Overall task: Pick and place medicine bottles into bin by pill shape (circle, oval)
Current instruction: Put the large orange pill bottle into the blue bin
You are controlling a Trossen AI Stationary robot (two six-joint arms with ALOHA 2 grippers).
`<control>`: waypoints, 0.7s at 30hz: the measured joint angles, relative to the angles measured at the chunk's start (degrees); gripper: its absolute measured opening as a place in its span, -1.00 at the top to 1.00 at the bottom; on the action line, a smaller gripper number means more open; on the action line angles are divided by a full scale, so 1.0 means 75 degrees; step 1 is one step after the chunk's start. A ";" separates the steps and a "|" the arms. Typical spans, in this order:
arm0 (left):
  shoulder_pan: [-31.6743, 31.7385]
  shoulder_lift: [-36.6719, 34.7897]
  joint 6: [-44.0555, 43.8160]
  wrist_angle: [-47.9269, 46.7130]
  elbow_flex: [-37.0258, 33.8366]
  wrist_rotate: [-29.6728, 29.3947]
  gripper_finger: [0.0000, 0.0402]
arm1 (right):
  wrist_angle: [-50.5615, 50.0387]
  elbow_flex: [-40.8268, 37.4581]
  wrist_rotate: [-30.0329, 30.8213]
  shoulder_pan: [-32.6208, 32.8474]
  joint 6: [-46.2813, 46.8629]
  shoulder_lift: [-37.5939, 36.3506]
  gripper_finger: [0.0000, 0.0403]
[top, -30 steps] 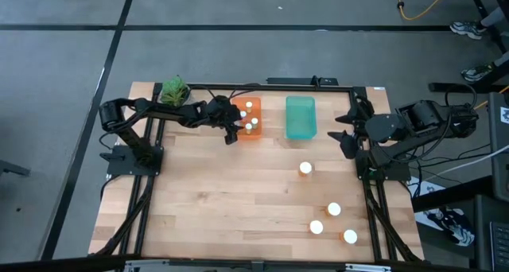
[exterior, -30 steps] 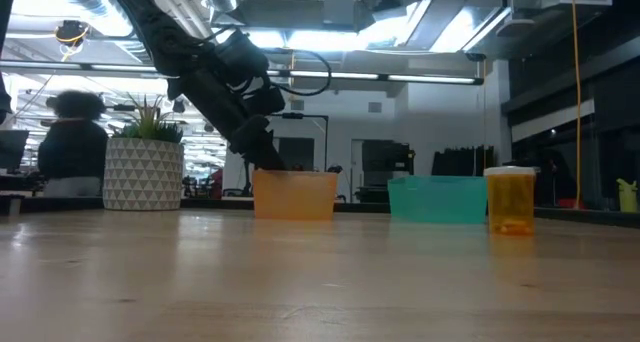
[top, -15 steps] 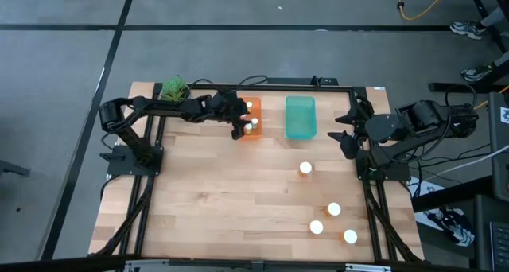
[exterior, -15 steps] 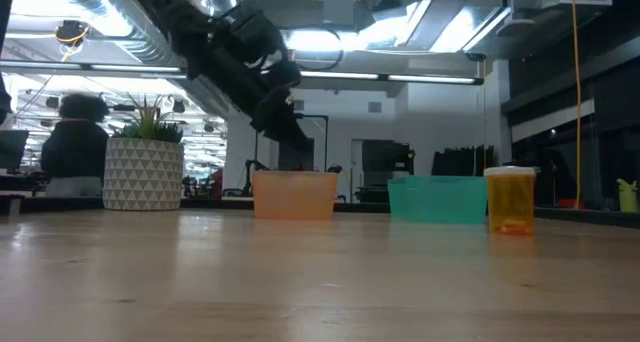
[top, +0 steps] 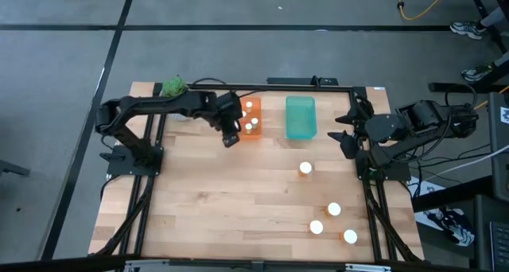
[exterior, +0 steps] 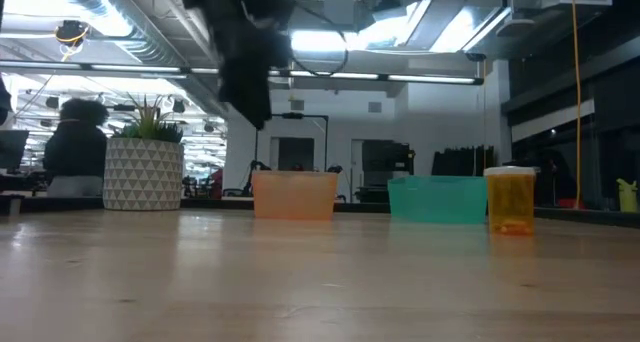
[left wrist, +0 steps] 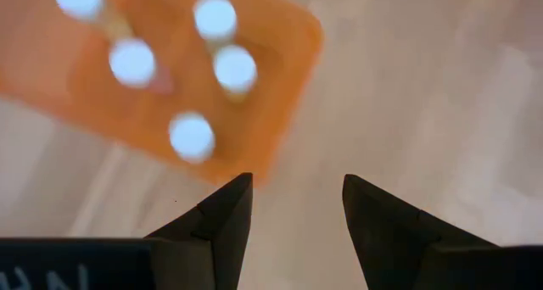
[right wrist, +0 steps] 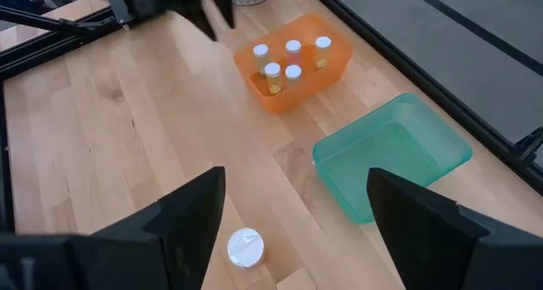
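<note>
The orange bin (top: 250, 119) stands at the table's far side and holds several white-capped medicine bottles (left wrist: 192, 136). The teal bin (top: 301, 117) stands to its right, with nothing showing in it. Three white-capped bottles (top: 305, 168) (top: 334, 210) (top: 316, 227) and one amber-sided bottle (top: 349, 236) stand upright on the right half of the table. My left gripper (left wrist: 297, 205) hangs open and holds nothing, above the table just beside the orange bin's near left corner (top: 230, 138). My right gripper (right wrist: 295, 178) waits open above the table's right edge (top: 346, 142).
A potted plant (top: 173, 87) stands at the far left corner, behind my left arm. A black frame (top: 238, 87) runs round the table's edges. The bare wooden top (top: 215, 200) stretches over the left and near parts. In the low view a person (exterior: 72, 142) sits in the room beyond.
My left gripper has risen from the orange bin's rim to well above it, tipping to point more steeply down, and has ended a little off the bin's near left corner. Its fingers have stayed open. The bottles and bins have kept their places.
</note>
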 joint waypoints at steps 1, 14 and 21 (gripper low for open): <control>-0.0096 -0.0133 -0.0167 -0.0166 -0.0001 -0.0030 0.12 | 0.0000 0.0000 0.0000 0.0000 0.0019 0.0000 -0.44; -0.1920 -0.4061 -0.1392 0.0157 -0.2046 -0.2113 0.12 | 0.0009 0.0000 0.0003 0.0000 0.0420 0.0000 -0.44; -0.3244 -0.6532 -0.2138 0.1655 -0.4286 -0.3355 0.12 | 0.0012 0.0000 0.0006 0.0000 0.0385 0.0000 -0.44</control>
